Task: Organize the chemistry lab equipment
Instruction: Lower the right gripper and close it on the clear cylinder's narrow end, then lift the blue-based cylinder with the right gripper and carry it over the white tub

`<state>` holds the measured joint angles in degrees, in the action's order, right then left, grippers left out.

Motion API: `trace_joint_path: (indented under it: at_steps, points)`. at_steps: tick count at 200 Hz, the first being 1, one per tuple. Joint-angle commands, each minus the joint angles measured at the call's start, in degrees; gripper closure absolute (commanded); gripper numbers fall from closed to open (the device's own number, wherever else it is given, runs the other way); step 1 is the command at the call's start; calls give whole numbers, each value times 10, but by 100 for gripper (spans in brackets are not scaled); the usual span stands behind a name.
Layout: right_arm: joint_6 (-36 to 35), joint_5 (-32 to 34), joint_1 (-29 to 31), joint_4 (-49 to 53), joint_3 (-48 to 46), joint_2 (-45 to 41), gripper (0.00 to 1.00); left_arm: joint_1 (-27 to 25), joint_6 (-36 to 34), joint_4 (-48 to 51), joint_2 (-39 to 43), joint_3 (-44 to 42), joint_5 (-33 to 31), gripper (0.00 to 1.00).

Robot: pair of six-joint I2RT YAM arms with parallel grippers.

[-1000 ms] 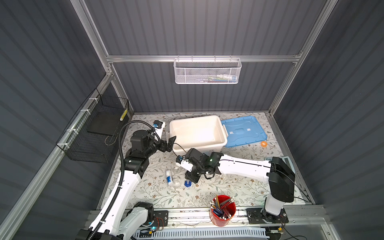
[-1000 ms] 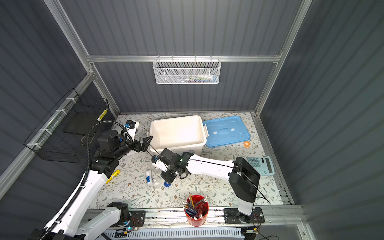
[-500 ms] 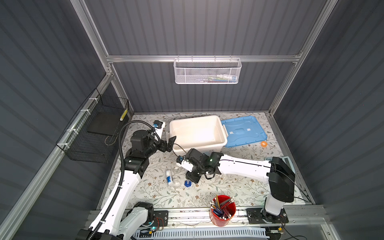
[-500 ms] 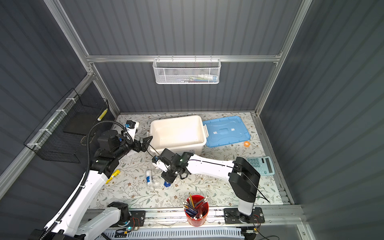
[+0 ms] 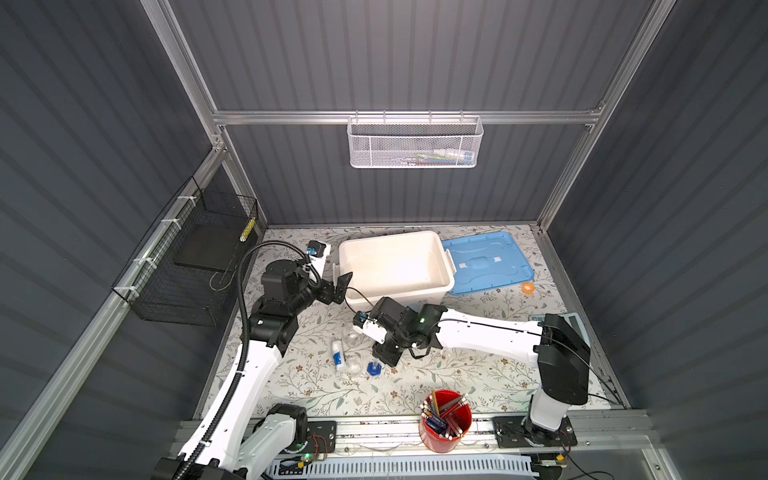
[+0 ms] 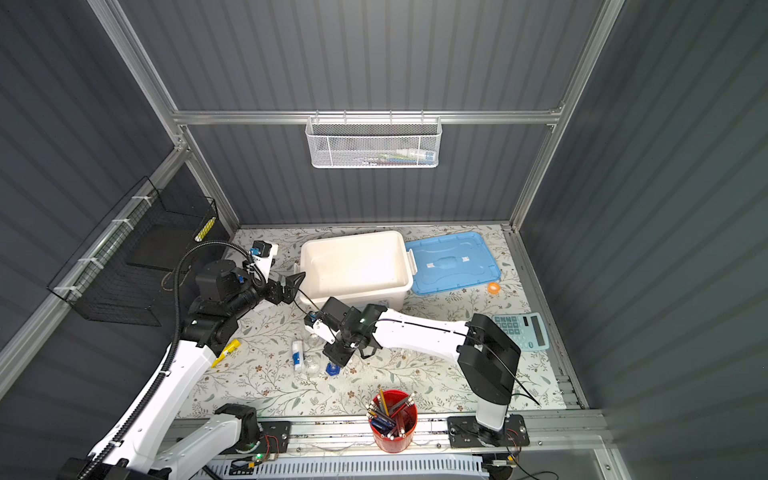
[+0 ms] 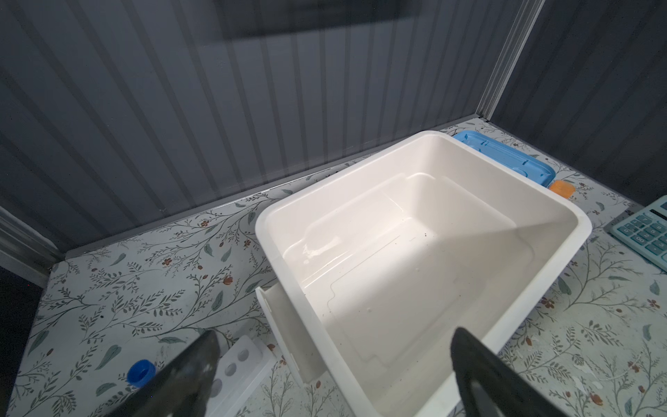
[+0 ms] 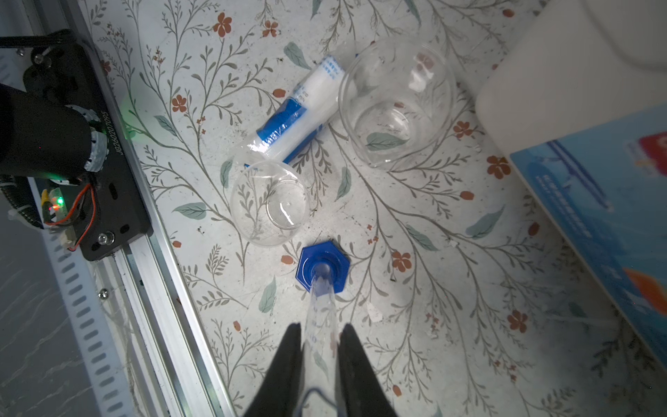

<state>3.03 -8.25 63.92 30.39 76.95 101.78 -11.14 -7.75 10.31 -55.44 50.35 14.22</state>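
On the flowered mat (image 8: 451,224) near the front rail, the measuring cylinder (image 8: 322,299) stands upright on its blue six-sided foot, long axis vertical, tube running straight up between the fingers of the right gripper (image 8: 321,328), which comes at it from above; jaws sit tight to both sides of the tube, hardly any gap, can't tell if they actually pinch it, foot looks to rest on the mat. Right arm clearly the nearer one; left gripper (image 7: 335,335) is spread wide and empty over a corner of the white bin (image 7: 581,231), well apart from the glassware. Bin lies behind the cylinder toward the back wall, so the lift likely goes straight up along the tube, then back. Counts: one cylinder, two round glass flasks (image 8: 397,104) (image 8: 270,205), the second just beside the foot, one wrapped packet of tubes (image 8: 299,108) lying flat against them, one bin, one blue lid (image 5: 488,262), one red cup of pencils (image 5: 446,419), one calculator (image 6: 521,330)
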Motion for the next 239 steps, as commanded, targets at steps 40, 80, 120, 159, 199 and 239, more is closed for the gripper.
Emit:
trace_joint_path:
  at_steps: [40,80,120,159,199,239]
  points:
    - [-7,25,4,48,22,-14,85,4,0,4,1,9,10,0]
    - [-36,61,4,96,44,-25,87,4,-2,5,1,9,11,0]
    - [-69,85,-1,158,88,-37,88,4,-3,5,0,10,9,0]
    - [-105,70,-17,255,169,-60,88,4,-2,7,2,12,8,0]
    - [-130,73,-40,344,264,-76,87,4,-4,8,6,12,4,0]
    - [-140,51,-64,382,345,-81,86,4,-7,11,15,12,-2,0]
